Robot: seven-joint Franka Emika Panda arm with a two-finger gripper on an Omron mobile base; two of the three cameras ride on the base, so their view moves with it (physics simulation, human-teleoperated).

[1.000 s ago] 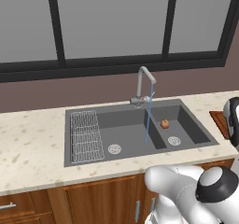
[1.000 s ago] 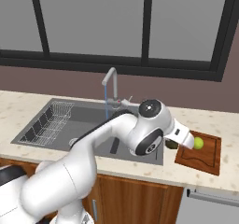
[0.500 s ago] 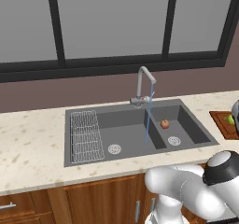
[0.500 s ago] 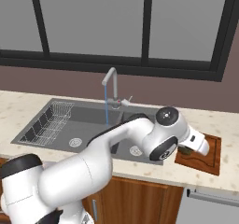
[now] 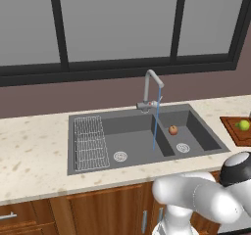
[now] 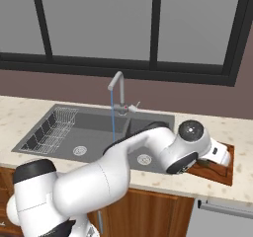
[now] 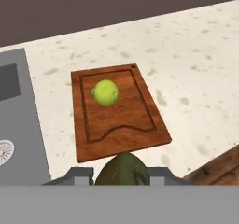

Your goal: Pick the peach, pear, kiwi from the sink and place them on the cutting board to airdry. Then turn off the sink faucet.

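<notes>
**Kiwi carried above the cutting board, peach in the sink**

Here the room is a kitchen: a speckled cream tabletop (image 5: 34, 151) runs under a dark-framed window (image 5: 117, 28) set in a brownish wall, with wooden cabinet fronts (image 5: 88, 209) below.

The sink (image 5: 196, 131), dark grey and rectangular with two basins, is set into the tabletop. A wire rack (image 5: 90, 142) lies in the left part of the larger basin, and each basin has a round silver drain. The sink faucet (image 5: 151, 89) stands at the back rim, a thin silver gooseneck with a blue stream of water falling from its spout into the larger basin, beside the divider. The peach (image 5: 173, 129), small, round and reddish-orange, lies in the smaller right basin, just behind its drain.

The cutting board (image 7: 140, 125) lies flat on the tabletop to the right of the sink, reddish-brown wood with a grooved, darker rim. The pear (image 7: 105, 93), rounded and bright yellow-green, rests on the board toward its far end; in the left base view it shows as a small green fruit at the picture's right edge.

The claw (image 7: 120, 174) is clamped on the kiwi (image 7: 122, 171), a dark brownish-green oval, held between the fingertips at the bottom of the hand view, above the near edge of the board. In the right base view the white arm reaches across the sink's right side, its hand over the board.
</notes>
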